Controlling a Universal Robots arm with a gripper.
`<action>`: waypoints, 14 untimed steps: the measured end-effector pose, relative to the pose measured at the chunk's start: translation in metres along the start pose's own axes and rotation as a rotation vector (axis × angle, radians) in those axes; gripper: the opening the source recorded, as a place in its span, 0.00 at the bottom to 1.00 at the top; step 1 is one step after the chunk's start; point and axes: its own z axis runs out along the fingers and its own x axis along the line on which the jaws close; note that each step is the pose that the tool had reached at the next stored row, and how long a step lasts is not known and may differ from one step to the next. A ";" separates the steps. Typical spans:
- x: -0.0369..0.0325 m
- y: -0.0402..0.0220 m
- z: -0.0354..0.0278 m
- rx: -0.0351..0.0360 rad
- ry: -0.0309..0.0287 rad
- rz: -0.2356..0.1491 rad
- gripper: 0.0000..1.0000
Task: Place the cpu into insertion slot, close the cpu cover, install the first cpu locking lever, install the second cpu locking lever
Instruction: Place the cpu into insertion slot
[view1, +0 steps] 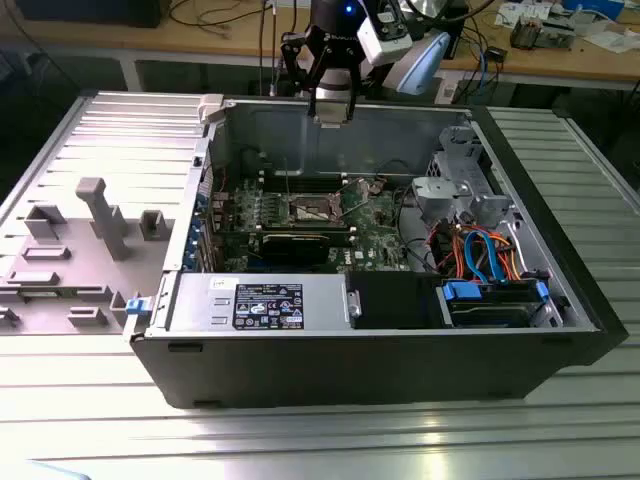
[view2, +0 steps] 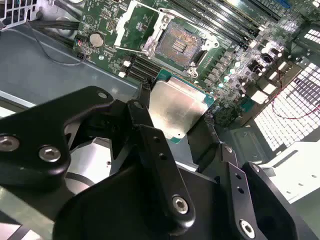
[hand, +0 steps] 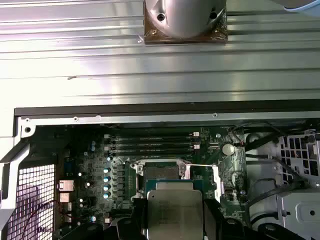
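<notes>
Silvery cpu (view2: 175, 100) pinched in gripper (view2: 177, 115), held over black case (view1: 350, 365); inside case, green board (view2: 95, 15) carries slot (view2: 177, 44), contacts exposed, cover (view2: 121, 36) tilted open beside it.

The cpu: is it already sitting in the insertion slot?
No, the gripper holds the cpu, and the insertion slot shows its bare contacts.

Chip (view2: 176, 105) is showing a silvery-grey face with a thin green rim. Socket (view2: 177, 44) is showing a dark centre speckled with fine contacts, framed in silver. Board (view2: 90, 17) is reading green. Gripper (view2: 178, 114) is appearing black throughout. Case (view1: 350, 370) is showing black outside, grey inside. Cables (view1: 478, 252) are showing blue and orange. Table (view1: 300, 440) is showing silver ribbing.
</notes>
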 end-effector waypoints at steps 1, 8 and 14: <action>0.0000 0.0000 0.0000 0.0001 0.0000 0.000 0.55; 0.0000 0.0000 0.0000 -0.0011 0.0001 0.000 0.55; 0.0000 0.0000 0.0005 -0.0011 -0.0026 0.030 0.55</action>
